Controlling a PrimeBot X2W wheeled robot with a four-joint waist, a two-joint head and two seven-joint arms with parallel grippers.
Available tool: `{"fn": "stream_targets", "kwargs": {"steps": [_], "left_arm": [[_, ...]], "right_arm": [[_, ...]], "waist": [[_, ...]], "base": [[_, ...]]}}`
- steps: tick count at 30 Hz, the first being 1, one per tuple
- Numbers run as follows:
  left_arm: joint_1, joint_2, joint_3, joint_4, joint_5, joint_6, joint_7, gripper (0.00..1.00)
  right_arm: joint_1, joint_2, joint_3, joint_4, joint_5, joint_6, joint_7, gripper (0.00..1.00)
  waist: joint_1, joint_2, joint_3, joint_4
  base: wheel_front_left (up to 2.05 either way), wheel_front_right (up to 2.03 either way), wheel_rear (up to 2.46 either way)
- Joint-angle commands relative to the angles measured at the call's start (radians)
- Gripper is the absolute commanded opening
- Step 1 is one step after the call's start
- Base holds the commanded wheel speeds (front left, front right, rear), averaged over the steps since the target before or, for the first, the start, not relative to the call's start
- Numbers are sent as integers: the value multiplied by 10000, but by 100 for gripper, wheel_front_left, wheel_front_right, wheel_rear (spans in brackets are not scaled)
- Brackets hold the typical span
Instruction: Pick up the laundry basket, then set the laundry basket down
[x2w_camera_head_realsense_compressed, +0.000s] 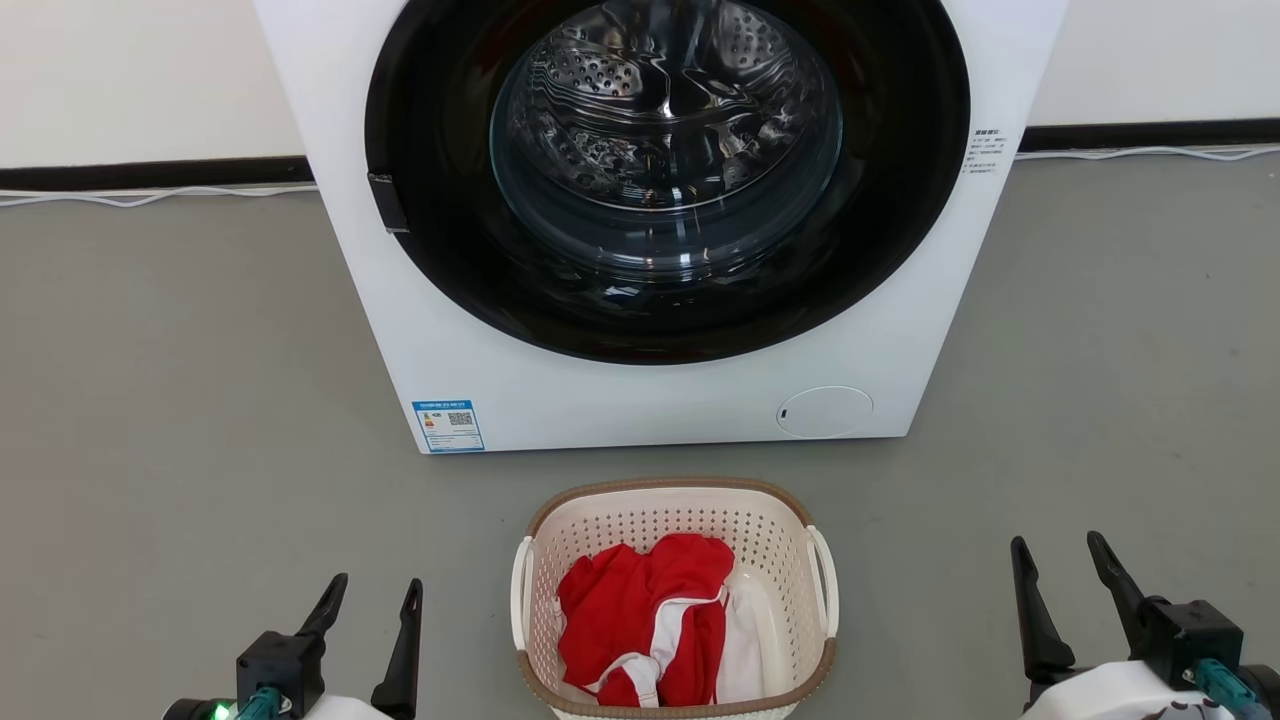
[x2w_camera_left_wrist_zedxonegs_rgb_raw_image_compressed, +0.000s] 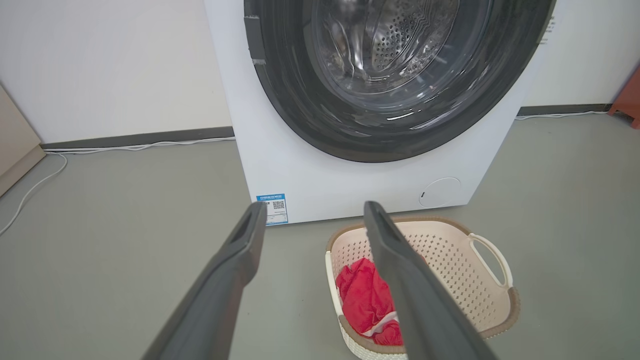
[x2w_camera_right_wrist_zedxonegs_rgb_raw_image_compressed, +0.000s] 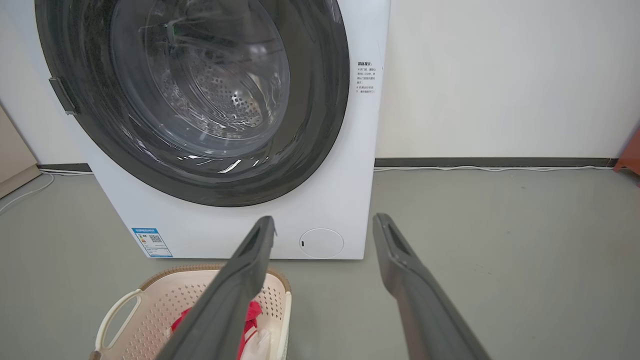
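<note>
The laundry basket (x2w_camera_head_realsense_compressed: 690, 525) is cream-white and perforated with a brown rim band; it stands on the grey floor just in front of the washing machine and holds red and white clothes (x2w_camera_head_realsense_compressed: 640, 620). A white loop handle sits on each side of it. My left gripper (x2w_camera_head_realsense_compressed: 372, 592) hangs open to the basket's left, apart from it. My right gripper (x2w_camera_head_realsense_compressed: 1058, 550) hangs open further off to its right. The left wrist view shows the laundry basket (x2w_camera_left_wrist_zedxonegs_rgb_raw_image_compressed: 450, 250) partly behind one finger (x2w_camera_left_wrist_zedxonegs_rgb_raw_image_compressed: 400, 270). In the right wrist view the laundry basket (x2w_camera_right_wrist_zedxonegs_rgb_raw_image_compressed: 165, 300) lies low at the left.
A white front-loading washing machine (x2w_camera_head_realsense_compressed: 650, 400) with a round dark glass door stands against the wall behind the basket. A white cable (x2w_camera_head_realsense_compressed: 150, 195) runs along the skirting. A beige cabinet edge (x2w_camera_left_wrist_zedxonegs_rgb_raw_image_compressed: 15, 150) stands at the far left, a reddish-brown object (x2w_camera_left_wrist_zedxonegs_rgb_raw_image_compressed: 631, 100) at the far right.
</note>
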Motion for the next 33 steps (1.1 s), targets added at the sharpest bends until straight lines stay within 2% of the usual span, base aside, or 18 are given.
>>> {"fn": "stream_targets", "kwargs": {"steps": [1,17,27,33], "left_arm": [[-269,40,354,-174,55,-39,-107,100],[-452,-106,478,98,-34,-49,-107,100],[-1405,-262,338,710,-351,-55,-107,100],[-2329,-313,165,1308,-529,-58,-107,100]], "right_arm": [[-270,-161,170,-165,-7,63,-141,100],[-400,-191,248,3,-78,63,-141,100],[-1288,-185,593,422,63,63,-141,100],[-2261,-103,553,1229,-94,63,-141,100]], "waist": [[0,0,-1,4],[0,0,166,40],[0,0,1307,37],[0,0,2304,57]], "base": [[0,0,0],[0,0,0],[0,0,0],[0,0,0]]}}
